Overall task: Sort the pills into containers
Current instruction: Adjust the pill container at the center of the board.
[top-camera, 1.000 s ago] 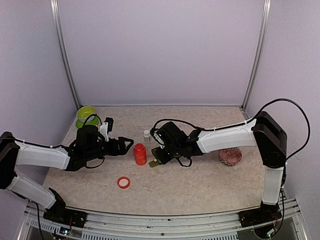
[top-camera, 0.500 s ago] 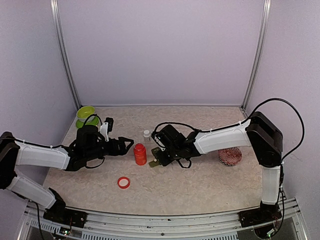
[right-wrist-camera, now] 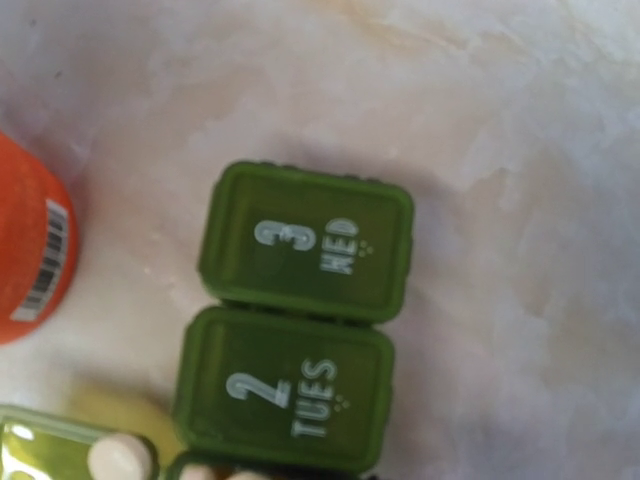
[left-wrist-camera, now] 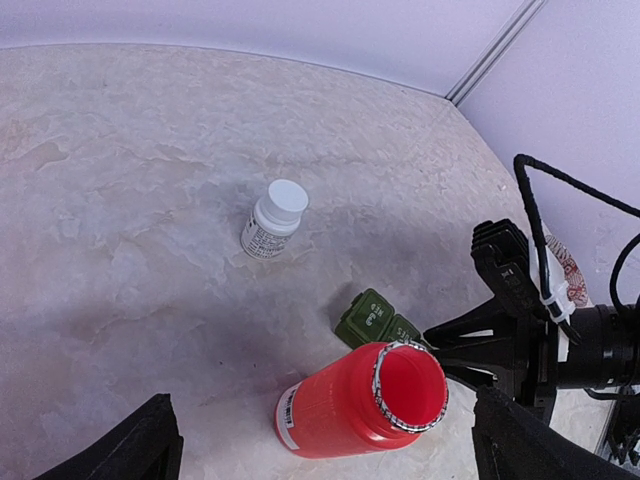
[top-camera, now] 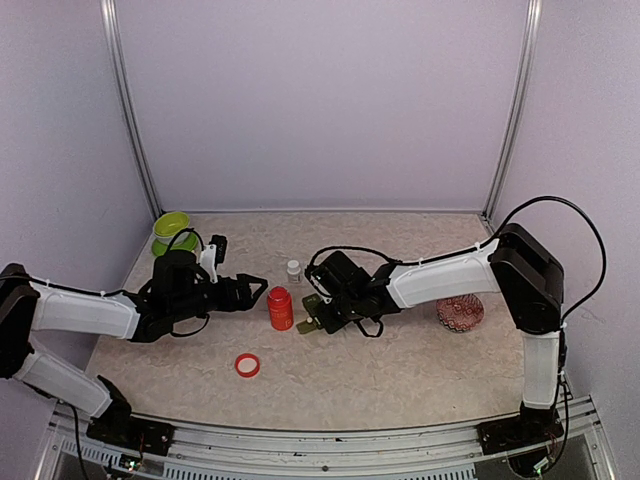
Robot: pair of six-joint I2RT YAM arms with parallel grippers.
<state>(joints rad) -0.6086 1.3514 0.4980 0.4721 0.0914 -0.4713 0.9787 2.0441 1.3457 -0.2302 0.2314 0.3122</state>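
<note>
Bright, even light — shadows faint and soft; the right wrist view is slightly blurred.

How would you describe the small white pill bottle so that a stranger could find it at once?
Start at the marbled table and find the open red bottle near its middle. Just behind it, toward the back wall, stands the small white pill bottle. Unlike the red one, it is short, white and has its cap on.

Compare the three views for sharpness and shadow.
Top external: even light, sharp, faint shadows on the table. Left wrist: crisp, with a soft grey shadow beside the red bottle. Right wrist: very close and slightly soft, though the lettering on the containers is readable.
</note>
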